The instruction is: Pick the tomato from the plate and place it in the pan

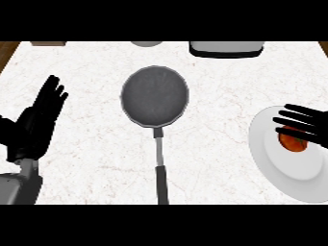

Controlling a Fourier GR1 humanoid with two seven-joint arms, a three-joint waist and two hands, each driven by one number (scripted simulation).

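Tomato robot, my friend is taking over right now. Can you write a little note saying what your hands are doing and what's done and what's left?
Right hand: over the red round tomato, fingers straight, open, not holding it.
Left hand: open, resting at the view's left, fingers up.
Tomato: on the white round plate at the right.
Dark grey round frying pan: mid-counter, nothing in it, handle pointing toward the robot.
Done: right hand is at the tomato.
Left: grasp it, lift, carry it left, set it in the pan.
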